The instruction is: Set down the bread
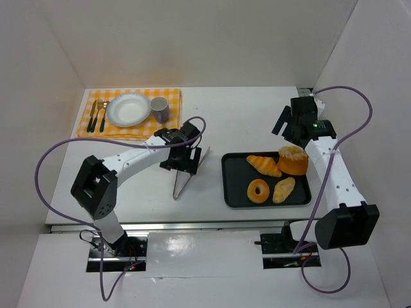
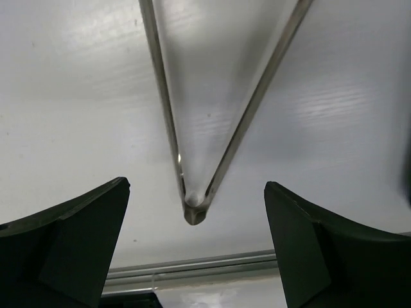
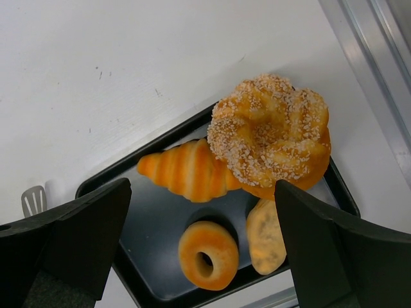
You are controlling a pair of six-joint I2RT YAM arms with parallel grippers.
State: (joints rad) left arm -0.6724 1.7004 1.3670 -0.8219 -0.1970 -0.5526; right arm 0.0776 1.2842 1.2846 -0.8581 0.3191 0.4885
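Note:
A black tray (image 1: 227,186) holds a croissant (image 1: 263,165), a sugared ring bread (image 1: 293,160), a small doughnut (image 1: 258,191) and an oval roll (image 1: 283,189). Metal tongs (image 1: 190,172) lie on the table left of the tray. My left gripper (image 1: 180,165) hovers open over the tongs. In the left wrist view the tongs' hinge end (image 2: 194,208) lies between my open fingers (image 2: 70,244), untouched. My right gripper (image 1: 286,125) is open and empty above the tray's far edge. In the right wrist view it looks down on the croissant (image 3: 186,168), ring bread (image 3: 273,131), doughnut (image 3: 207,253) and roll (image 3: 264,234).
A yellow checked placemat (image 1: 170,99) at the far left carries a white plate (image 1: 128,110), a grey cup (image 1: 159,109) and cutlery (image 1: 97,116). White walls close in the left, back and right. One tongs tip (image 3: 33,200) shows in the right wrist view.

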